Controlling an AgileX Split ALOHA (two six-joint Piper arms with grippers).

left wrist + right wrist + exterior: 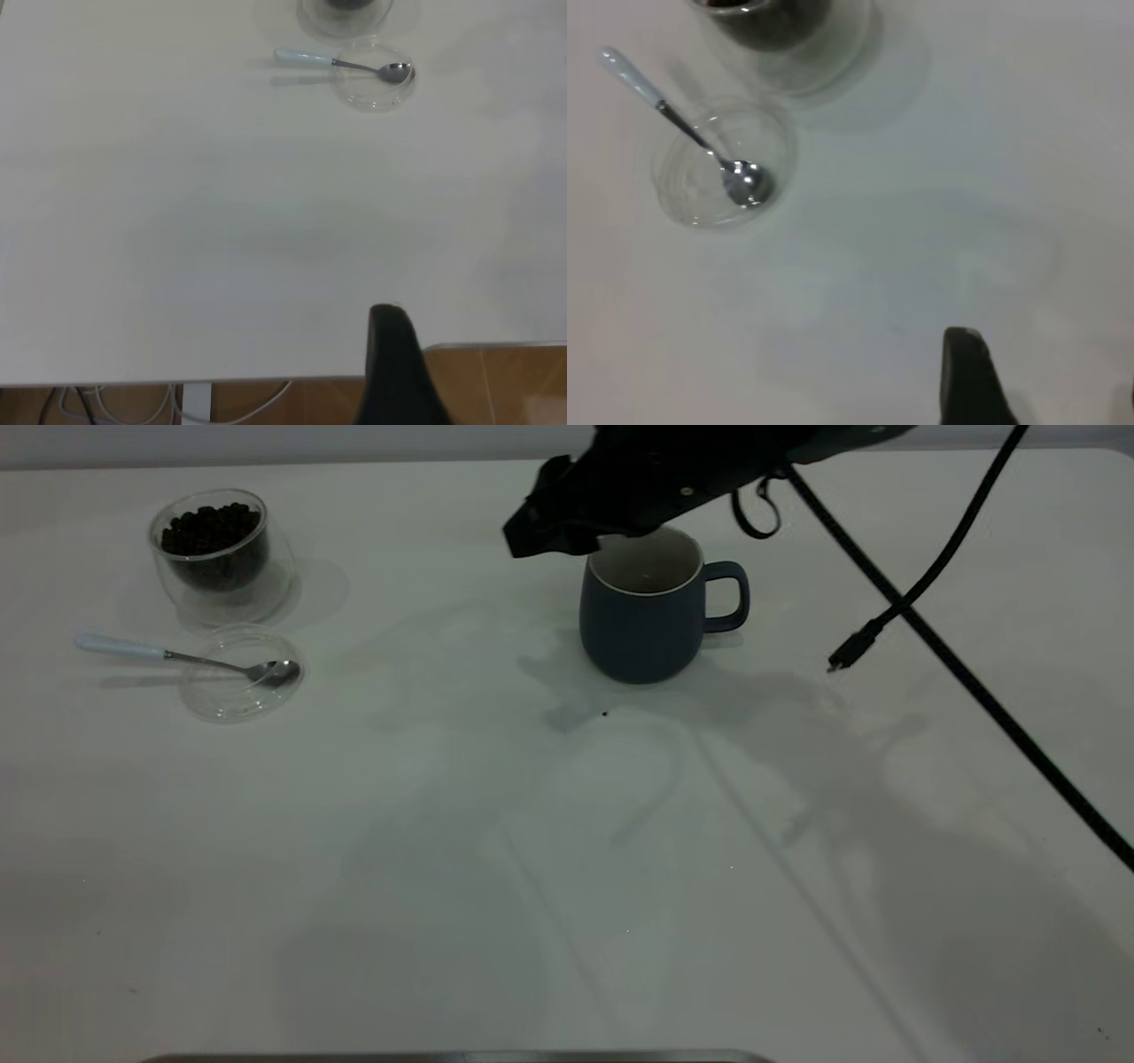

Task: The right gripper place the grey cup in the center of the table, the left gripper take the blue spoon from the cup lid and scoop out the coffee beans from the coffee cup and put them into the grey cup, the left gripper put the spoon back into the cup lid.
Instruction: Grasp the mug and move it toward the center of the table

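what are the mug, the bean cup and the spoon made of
The grey cup looks like matte glazed ceramic: opaque dark body, whitish inside. The coffee cup seems to be clear double-walled glass, since the coffee beans show through. The blue spoon has a shiny metal bowl and a pale blue handle, perhaps plastic or ceramic.

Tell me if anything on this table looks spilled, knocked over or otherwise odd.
Little stands out. A dark speck, maybe a stray coffee bean, lies on the table in front of the upright grey cup. A loose cable plug dangles beside the cup.
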